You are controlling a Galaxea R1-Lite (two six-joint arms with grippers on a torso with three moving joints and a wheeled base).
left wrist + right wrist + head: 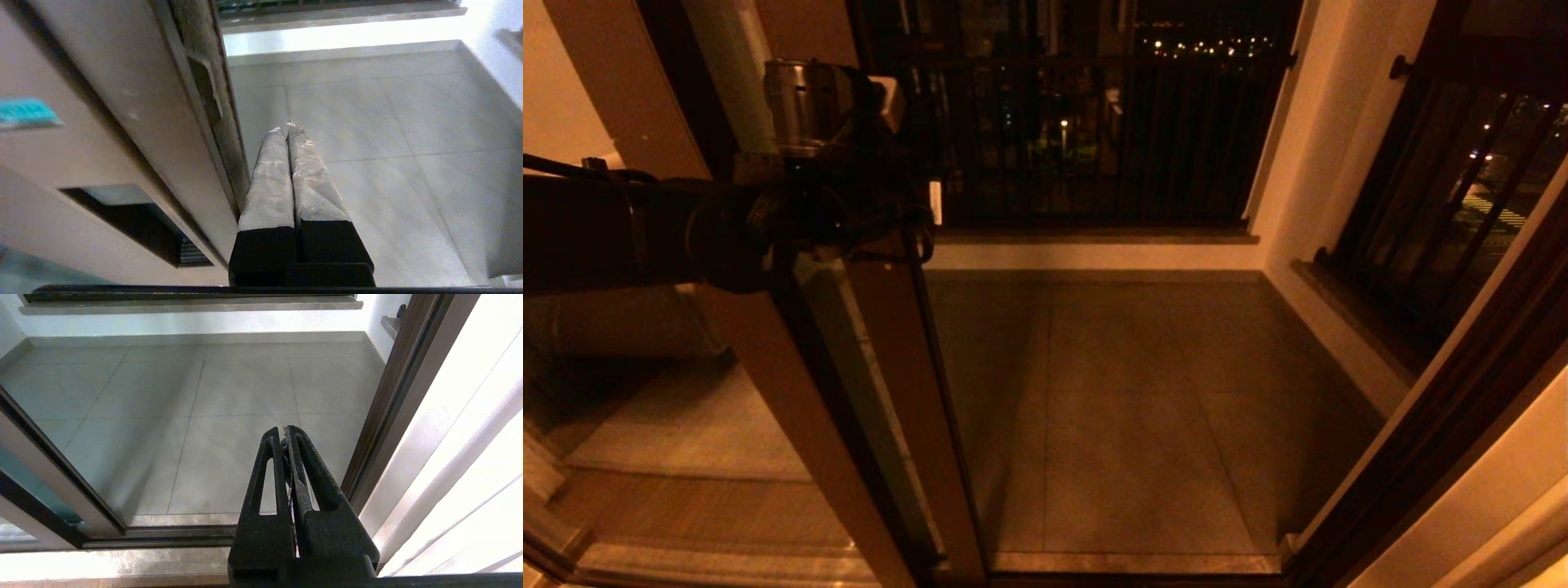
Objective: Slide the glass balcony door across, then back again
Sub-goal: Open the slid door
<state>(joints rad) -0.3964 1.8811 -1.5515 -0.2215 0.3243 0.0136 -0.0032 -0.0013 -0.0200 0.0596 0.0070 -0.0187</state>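
Left gripper (286, 128) has its two fingers pressed flat together with nothing between them, and it lies just beside the free edge of the door (894, 392), on the open side of that edge. In the left wrist view the fingers run close along the edge's fuzzy seal strip; whether they actually touch it I cannot tell. The door's stile stands upright, its long axis vertical from the floor track up past the arm, and the recessed handle slot (135, 222) sits on the stile's broad face, on the far side of the edge from the fingers. The door is drawn well over toward the robot's left, leaving the opening onto the tiled balcony floor (1127, 408) wide, with the barred window (1086, 122) beyond. I judge that the coming move turns on this: the door lies to the left of the closed fingers, so a push that way would carry it further open, while bringing it back across needs a purchase in the slot or behind the stile. The left arm is by far the nearer. The right gripper (286, 430) hangs parked, also closed on nothing, pointing down at the floor near the right-hand jamb (384, 400). No containers are in view.
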